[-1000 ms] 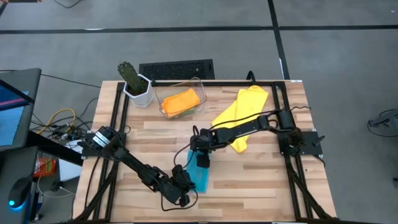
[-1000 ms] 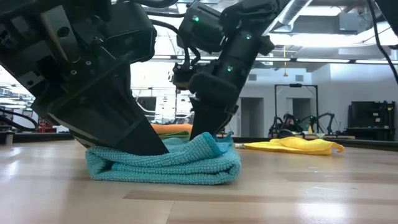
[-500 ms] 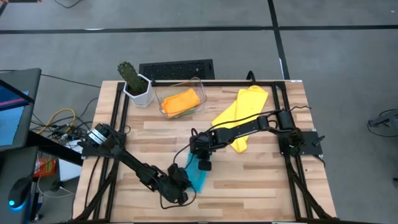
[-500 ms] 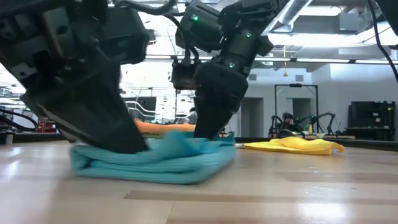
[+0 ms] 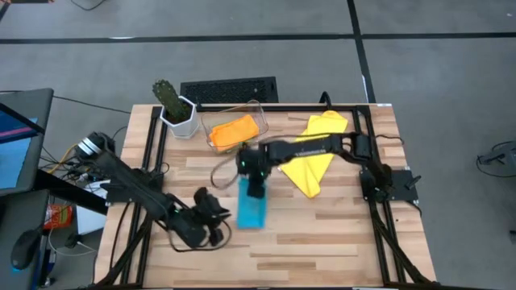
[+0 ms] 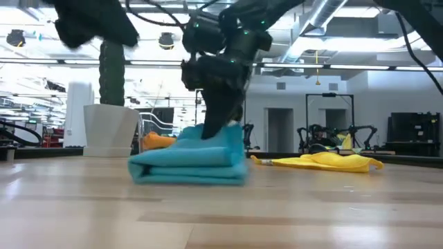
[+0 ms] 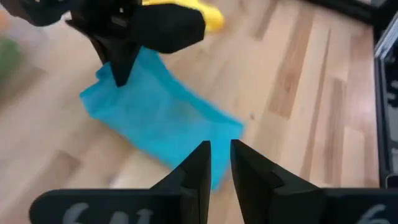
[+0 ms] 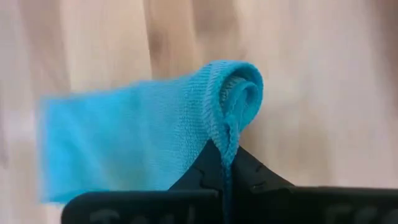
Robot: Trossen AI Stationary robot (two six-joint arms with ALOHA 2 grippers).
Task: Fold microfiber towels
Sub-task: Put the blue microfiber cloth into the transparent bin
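Note:
The light blue towel (image 5: pixel 251 211) lies as a folded rectangle on the table's middle, its flat underside on the wood (image 6: pixel 190 164). My right gripper (image 5: pixel 255 188) is shut on its far end. My left gripper (image 5: pixel 213 222) hovers just left of the towel, its fingers (image 7: pixel 219 163) shut with nothing between them. The yellow towel (image 5: pixel 310 157) lies spread at the far right. The orange towel (image 5: pixel 234 131) sits in the clear bin, with a strip of green (image 5: pixel 247 146) under it. My right gripper pinches the blue towel's far end (image 8: pixel 229 134) between its two fingers, at a rolled fold of several layers. The fingers (image 6: pixel 220 117) come from above, pointing down. That end is raised a little; the remainder of the towel (image 6: pixel 180 169) lies flat on the table.
The clear bin (image 5: pixel 211 121) stands at the far middle, a white pot with a cactus (image 5: pixel 175 109) to its left and a black keyboard (image 5: pixel 228 89) behind it. Black frame rails (image 5: pixel 157 153) run along both table sides. Bare wood lies toward the near edge.
My right gripper has shut on the blue towel's far end and dragged it toward the table's far edge and slightly left; the whole folded towel slid along. My left gripper has come off the towel's near end and withdrawn toward the table's left, rising.

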